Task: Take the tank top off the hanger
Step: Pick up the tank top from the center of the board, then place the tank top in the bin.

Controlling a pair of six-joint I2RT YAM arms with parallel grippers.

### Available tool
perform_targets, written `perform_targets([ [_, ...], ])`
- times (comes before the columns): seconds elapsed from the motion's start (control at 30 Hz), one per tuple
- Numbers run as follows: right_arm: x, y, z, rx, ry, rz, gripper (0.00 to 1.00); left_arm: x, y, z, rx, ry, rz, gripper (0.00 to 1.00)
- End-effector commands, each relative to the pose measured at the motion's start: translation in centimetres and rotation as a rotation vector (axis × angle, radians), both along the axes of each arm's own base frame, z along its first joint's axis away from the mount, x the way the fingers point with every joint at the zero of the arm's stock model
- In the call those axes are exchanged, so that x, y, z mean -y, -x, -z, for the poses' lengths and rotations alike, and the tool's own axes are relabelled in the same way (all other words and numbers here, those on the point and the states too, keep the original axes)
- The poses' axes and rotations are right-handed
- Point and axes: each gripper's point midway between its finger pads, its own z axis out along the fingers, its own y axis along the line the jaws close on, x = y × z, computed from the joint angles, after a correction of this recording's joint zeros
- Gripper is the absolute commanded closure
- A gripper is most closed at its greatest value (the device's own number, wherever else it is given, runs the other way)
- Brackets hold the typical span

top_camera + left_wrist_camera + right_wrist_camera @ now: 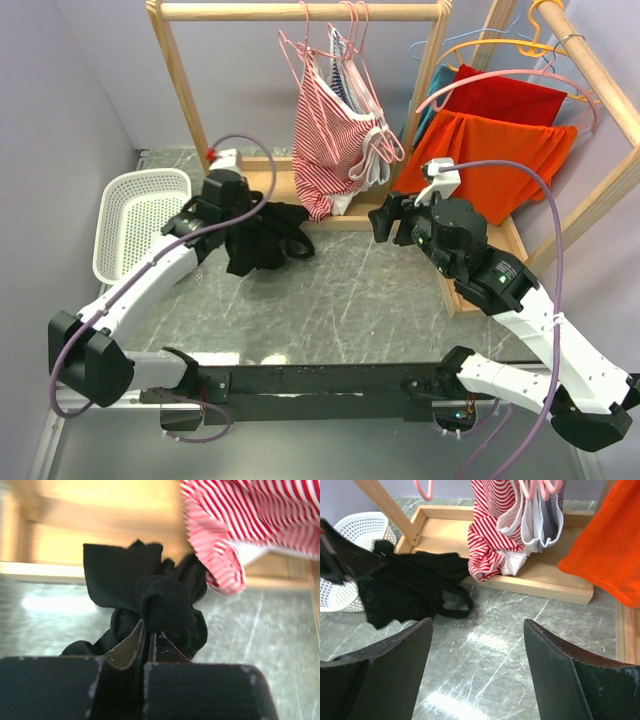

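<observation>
The black tank top [265,238] hangs from my left gripper in front of the wooden rack's base, off any hanger. My left gripper [237,222] is shut on a bunched fold of it; in the left wrist view the jaws [149,632] meet with black cloth [165,600] pinched at their tips. Pink hangers [345,28] hang on the rail above, carrying a red-and-white striped garment [325,140]. My right gripper [385,220] stands open to the right of the tank top [415,587], its fingers [477,630] wide apart over bare marble.
A white perforated basket [140,215] sits at the left, behind my left arm. The wooden rack's base tray [545,577] runs across the back. A second rack at the right holds orange cloth [500,165] and red cloth [505,100].
</observation>
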Motion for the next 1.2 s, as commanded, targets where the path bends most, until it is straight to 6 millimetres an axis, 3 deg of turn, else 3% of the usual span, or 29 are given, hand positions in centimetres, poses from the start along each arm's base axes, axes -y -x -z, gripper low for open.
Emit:
perform_targets([
  [0.0,0.2,0.0,0.2,0.008,-0.023,0.017,0.19,-3.5,-1.0,-5.6,0.133,0.021,-0.087,0.99],
  [0.13,0.4,0.1,0.7,0.002,-0.018,0.02,0.19,-6.8,-1.7,-10.3,0.237,0.013,-0.177,0.99],
  [0.23,0.4,0.2,1.0,0.007,-0.018,0.019,0.18,-9.7,-2.4,-12.2,0.258,-0.007,-0.26,0.99],
  [0.37,0.3,0.0,1.2,0.004,-0.002,0.015,0.17,-13.4,-3.1,-13.0,0.269,-0.029,-0.336,0.99],
  [0.5,0.4,0.0,1.4,0.003,0.008,0.016,0.16,-18.5,-3.2,-14.7,0.309,-0.035,-0.456,0.99],
  [0.57,0.2,-0.1,1.6,0.003,0.007,0.012,0.16,-19.0,-3.3,-15.6,0.331,-0.009,-0.443,0.99],
  [0.6,0.2,-0.1,1.6,0.003,0.005,0.01,0.16,-20.7,-3.1,-16.5,0.356,-0.008,-0.485,0.99],
  [0.77,-0.2,-0.3,1.9,-0.008,0.012,0.002,0.16,-23.9,-3.1,-18.4,0.407,-0.011,-0.555,0.99],
  [0.87,-0.2,-0.3,1.8,-0.01,0.014,0.002,0.16,-26.2,-3.8,-18.3,0.411,0.023,-0.567,0.99],
  [0.93,-0.3,-0.3,1.6,-0.005,0.011,0.0,0.16,-27.9,-4.7,-16.2,0.363,0.042,-0.582,0.99],
  [1.17,-0.1,-0.2,1.3,0.003,0.007,0.001,0.16,-28.3,-6.8,-9.4,0.241,0.078,-0.565,0.99],
])
